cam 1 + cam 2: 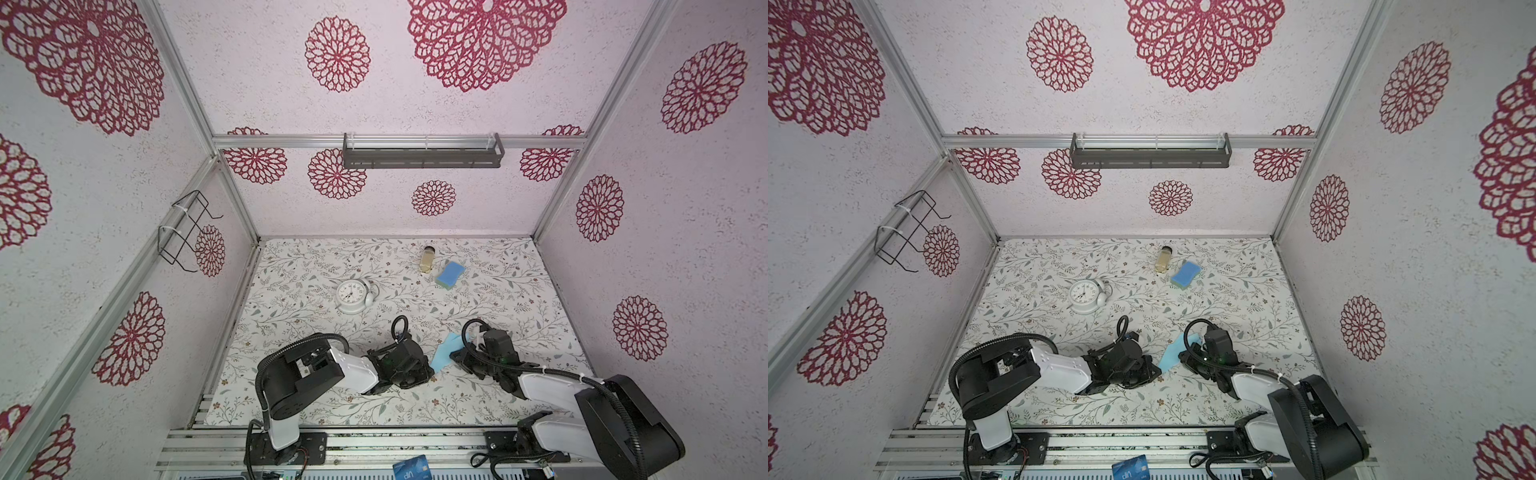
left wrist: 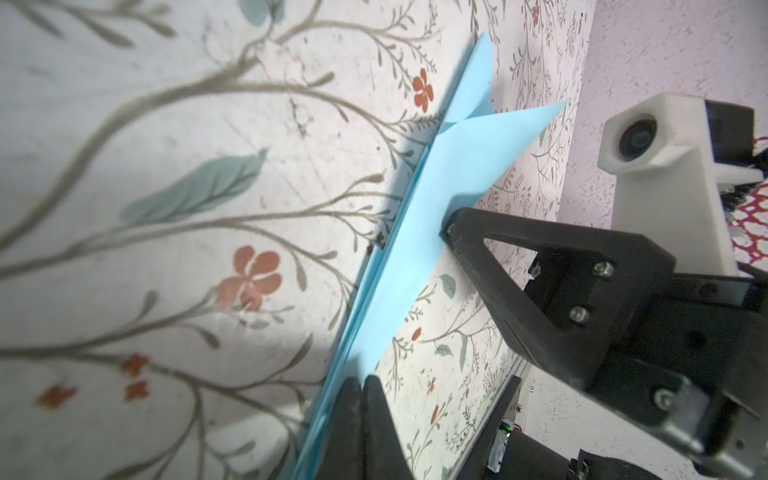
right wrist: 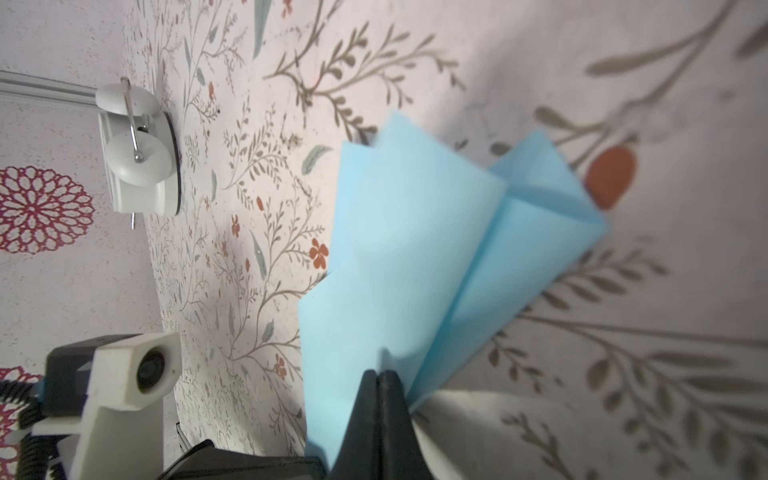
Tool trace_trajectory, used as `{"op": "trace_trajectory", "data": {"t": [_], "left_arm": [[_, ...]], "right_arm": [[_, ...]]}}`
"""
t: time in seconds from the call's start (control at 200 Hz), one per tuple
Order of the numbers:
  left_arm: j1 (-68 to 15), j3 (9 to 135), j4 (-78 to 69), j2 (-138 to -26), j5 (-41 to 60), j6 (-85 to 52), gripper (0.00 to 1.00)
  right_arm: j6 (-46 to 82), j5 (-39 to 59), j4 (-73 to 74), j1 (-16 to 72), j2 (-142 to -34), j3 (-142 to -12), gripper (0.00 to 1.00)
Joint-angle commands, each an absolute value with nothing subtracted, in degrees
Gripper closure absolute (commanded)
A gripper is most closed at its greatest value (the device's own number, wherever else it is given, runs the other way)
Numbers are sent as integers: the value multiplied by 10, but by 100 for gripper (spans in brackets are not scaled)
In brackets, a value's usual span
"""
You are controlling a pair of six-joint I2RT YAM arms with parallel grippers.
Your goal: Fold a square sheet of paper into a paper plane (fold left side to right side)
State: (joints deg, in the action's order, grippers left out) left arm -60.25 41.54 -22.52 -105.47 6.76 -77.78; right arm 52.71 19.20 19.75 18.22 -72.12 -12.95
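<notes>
The square sheet of paper is folded into a narrow light blue paper plane (image 1: 445,354) (image 1: 1172,354). It lies on the flowered table between my two grippers. In the left wrist view the paper plane (image 2: 419,257) has layered edges, and one flap stands up from the table. My left gripper (image 2: 362,381) (image 1: 431,373) is shut, with its tips resting at the plane's near end. My right gripper (image 3: 380,374) (image 1: 454,355) is shut too. Its tips press against the paper plane (image 3: 415,249) from the other side.
A white clock (image 1: 351,295) lies behind the left arm. A small bottle (image 1: 428,258) and a blue sponge (image 1: 450,274) sit toward the back. A dark blue card (image 1: 411,468) lies on the front rail. The back wall carries a grey shelf (image 1: 422,151), the left wall a wire rack (image 1: 185,230).
</notes>
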Motion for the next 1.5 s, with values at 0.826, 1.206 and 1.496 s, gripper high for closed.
{"op": "trace_trajectory", "data": {"t": [0.826,1.206,1.496], "left_arm": [[-561,540,-120,-1068,125,-670,100],[-552,581,-127,-1155,149,-675,100],[-553,557,-113,-1164,141,-693,100]], "right_arm": [[458,240,157,96,-788,-123,100],[468,261,147,96,-755,-127,100],[472,305,157,100,-711,-151,100]]}}
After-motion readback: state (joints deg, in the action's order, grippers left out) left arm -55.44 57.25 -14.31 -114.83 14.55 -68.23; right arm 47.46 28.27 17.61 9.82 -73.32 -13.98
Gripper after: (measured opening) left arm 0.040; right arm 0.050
